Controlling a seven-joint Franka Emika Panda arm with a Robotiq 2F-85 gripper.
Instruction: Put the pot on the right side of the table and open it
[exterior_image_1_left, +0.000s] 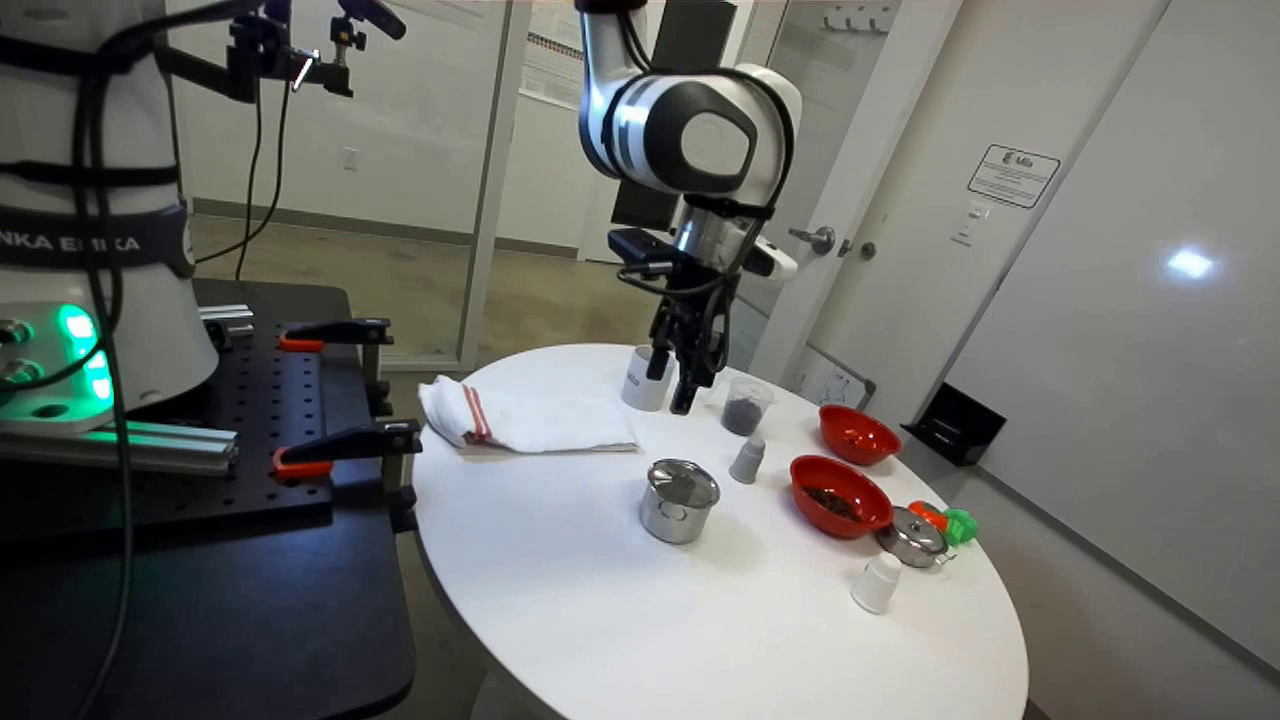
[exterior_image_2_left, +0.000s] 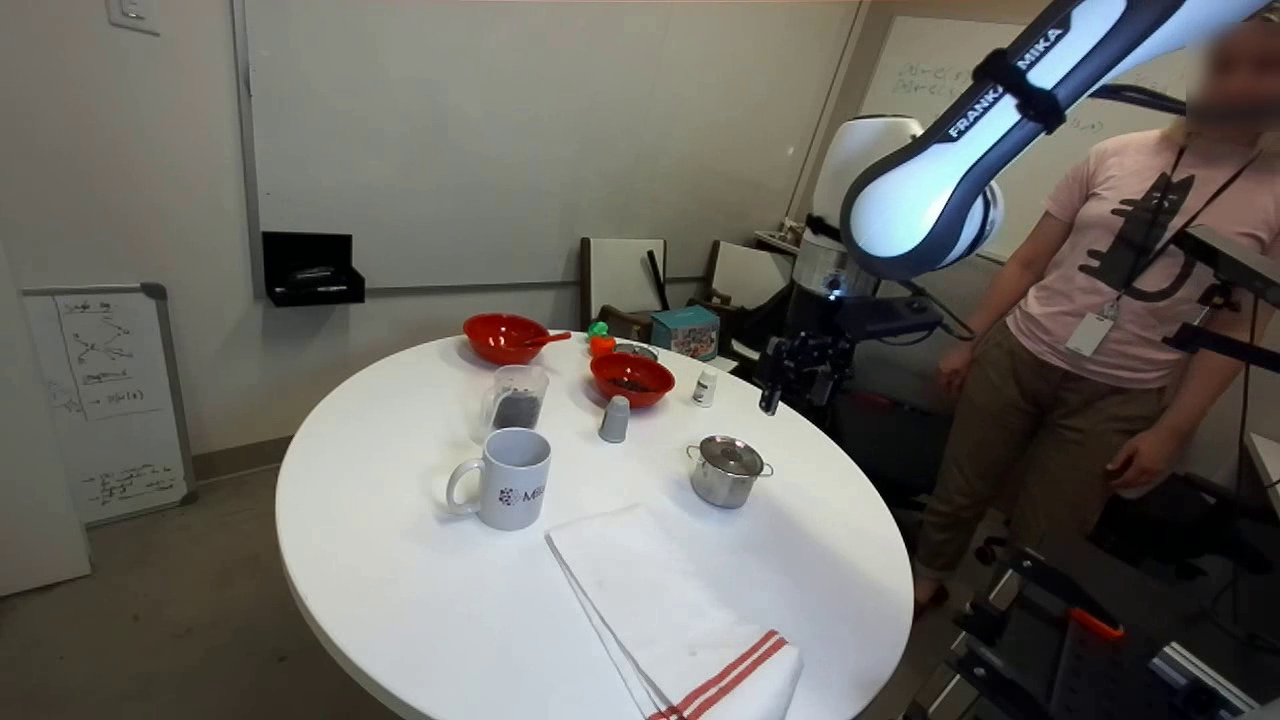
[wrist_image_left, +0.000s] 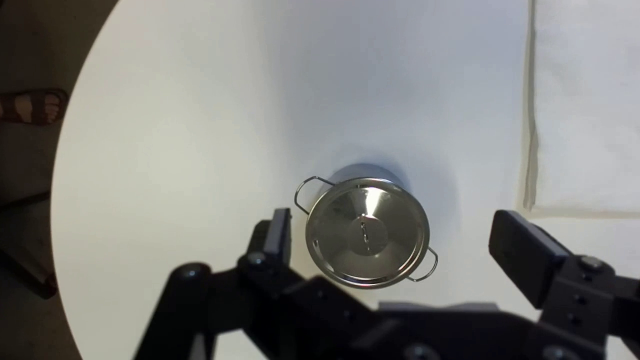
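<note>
The pot (exterior_image_1_left: 676, 515) is a small shiny steel cylinder with two thin wire handles. It stands upright on the white oval table (exterior_image_1_left: 560, 580) with its round metal lid (exterior_image_1_left: 684, 482) on. It also shows in an exterior view as the pot (exterior_image_2_left: 721, 487) on the table (exterior_image_2_left: 400, 600). In the wrist view the lid (wrist_image_left: 340, 250) is seen from above, with a small loop handle at its centre. My gripper (exterior_image_1_left: 671, 388) is open and empty above the table, apart from the pot. In the wrist view the gripper (wrist_image_left: 390, 225) has its fingers wide apart, the lid appearing between them, nearer the left finger.
A folded white towel (exterior_image_2_left: 650, 590), a mug (exterior_image_2_left: 514, 480), a clear cup (exterior_image_2_left: 518, 398), a grey cup (exterior_image_2_left: 615, 420), red bowls (exterior_image_1_left: 840, 495) (exterior_image_1_left: 858, 434), a white bottle (exterior_image_1_left: 876, 583) and a shallow lidded pan (exterior_image_1_left: 912, 537) share the table. A person (exterior_image_2_left: 1110, 270) stands beyond the edge.
</note>
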